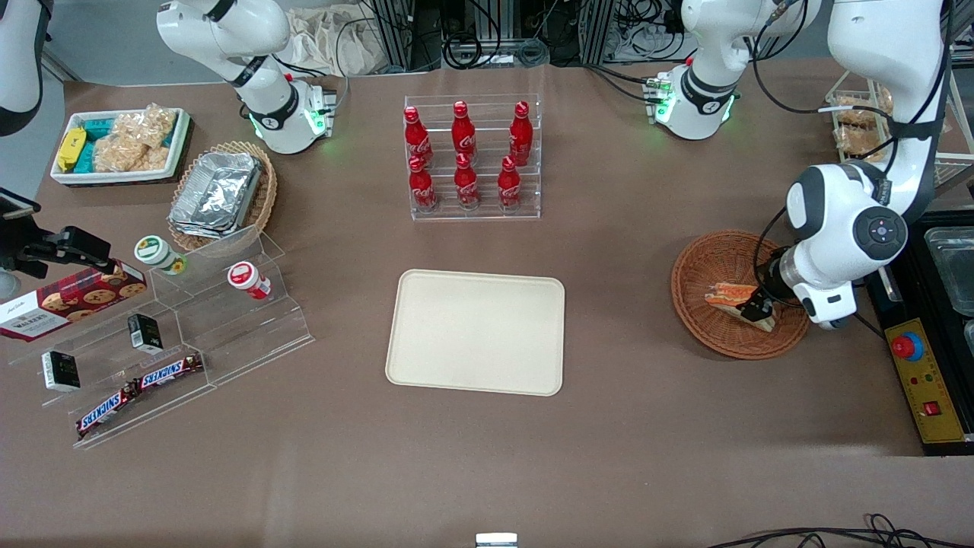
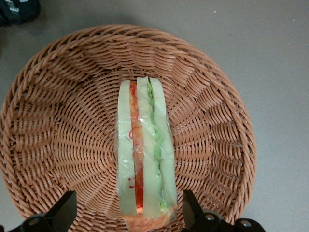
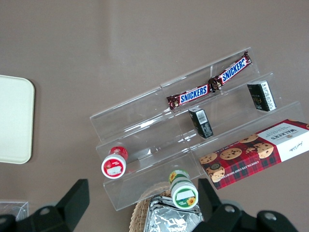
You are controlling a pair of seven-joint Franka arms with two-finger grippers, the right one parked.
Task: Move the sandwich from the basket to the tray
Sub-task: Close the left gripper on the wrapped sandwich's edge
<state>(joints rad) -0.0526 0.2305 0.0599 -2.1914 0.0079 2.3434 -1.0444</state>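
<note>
The sandwich point(image 1: 729, 294) point(image 2: 144, 159), a wrapped wedge of pale bread with orange-red and green layers, lies in the round reddish-brown wicker basket point(image 1: 694, 298) point(image 2: 58, 121) toward the working arm's end of the table. My left gripper point(image 1: 758, 308) point(image 2: 128, 209) is above the basket, open. One of its black fingers point(image 2: 65, 211) hangs above each side of the sandwich's wide end, with a gap between finger and bread. The cream rectangular tray point(image 1: 475, 332) point(image 3: 14, 121) lies flat at the table's middle with nothing on it.
A clear rack of red cola bottles point(image 1: 466, 156) stands farther from the camera than the tray. A stepped acrylic shelf point(image 1: 190, 335) with snacks, a tan basket of foil trays point(image 1: 221, 194) and a white snack box point(image 1: 118, 144) lie toward the parked arm's end. A control box point(image 1: 924, 384) stands apart from the basket.
</note>
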